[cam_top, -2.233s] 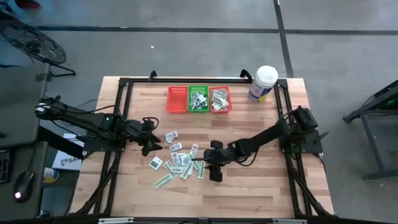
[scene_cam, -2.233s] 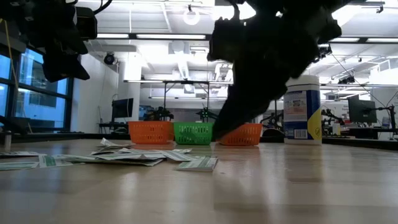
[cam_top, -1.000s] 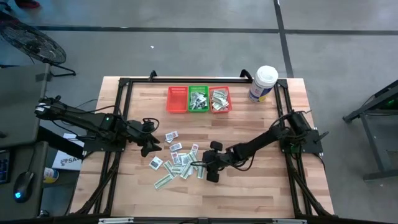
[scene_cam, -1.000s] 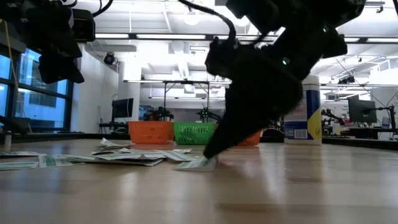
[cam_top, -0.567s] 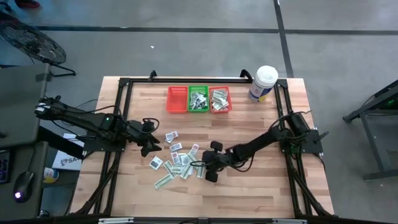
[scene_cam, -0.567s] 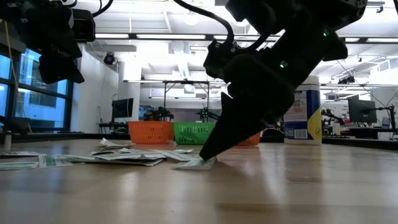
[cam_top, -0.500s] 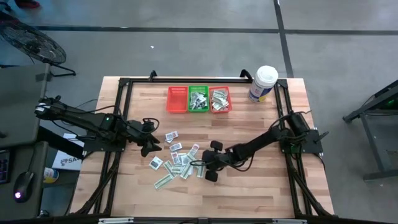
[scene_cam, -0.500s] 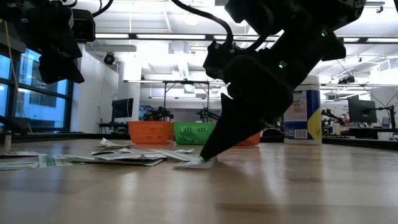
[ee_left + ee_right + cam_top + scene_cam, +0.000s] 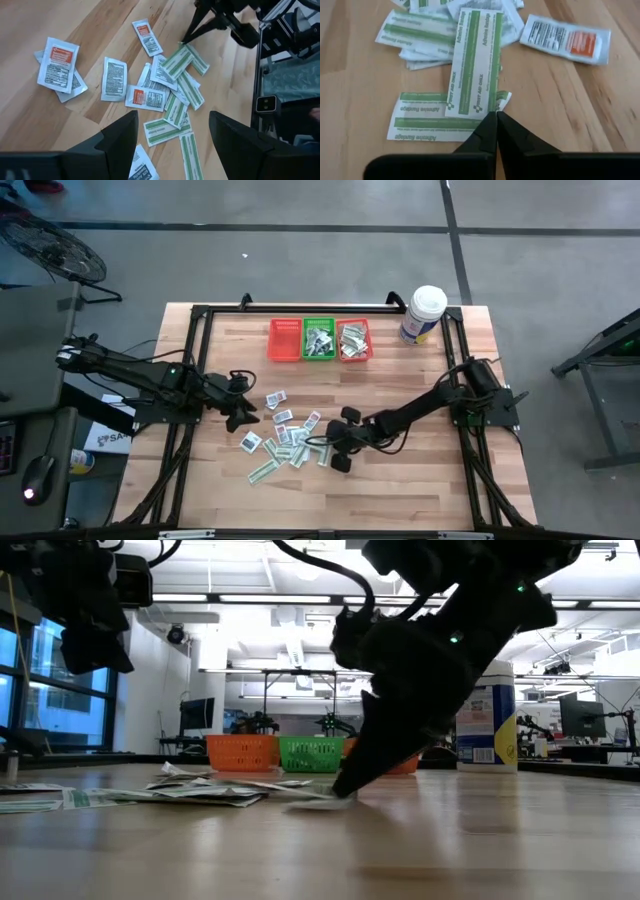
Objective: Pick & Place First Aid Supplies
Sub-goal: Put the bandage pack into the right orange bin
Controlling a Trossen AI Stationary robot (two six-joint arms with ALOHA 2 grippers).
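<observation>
Right tool point(image 9: 496, 116) snaps shut on a green strip point(image 9: 475, 63).
Its fingers were apart a second ago; now they pinch the strip's end on the bench point(image 9: 420, 480), ready to lift; left tool point(image 9: 248, 412) waits open.

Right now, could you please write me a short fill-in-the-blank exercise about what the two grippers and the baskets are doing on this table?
1. The right gripper is ____ on the end of a green-and-white bandage strip.
2. The left gripper hovers over the packets with its fingers ____.
3. Of the three baskets, the green basket sits in the ____.
4. The white tub stands near the table's far ____ corner in the high view.

Missing words: shut; open; middle; right
</observation>
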